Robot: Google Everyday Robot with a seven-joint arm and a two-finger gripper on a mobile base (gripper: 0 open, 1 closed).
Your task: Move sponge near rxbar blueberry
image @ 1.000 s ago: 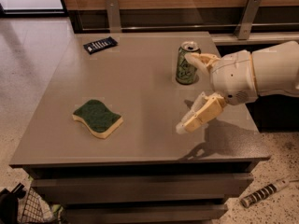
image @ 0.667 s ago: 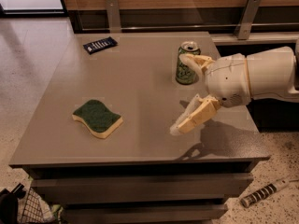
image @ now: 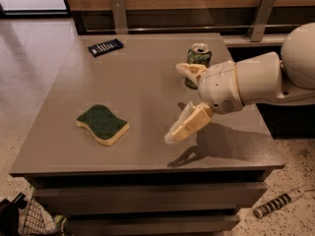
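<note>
The sponge, dark green on top with a pale yellow foam layer, lies flat at the front left of the grey table. The rxbar blueberry, a dark navy bar with white lettering, lies at the table's far left corner, well apart from the sponge. My gripper hovers above the table's middle right, to the right of the sponge, open and empty, with its fingers spread wide.
A green drink can stands at the back right, just behind my gripper's upper finger. A wooden wall with metal brackets runs behind the table. A wire basket and a striped tool lie on the floor.
My gripper has moved left and slightly forward over the table, closer to the sponge. The sponge, bar and can have not moved.
</note>
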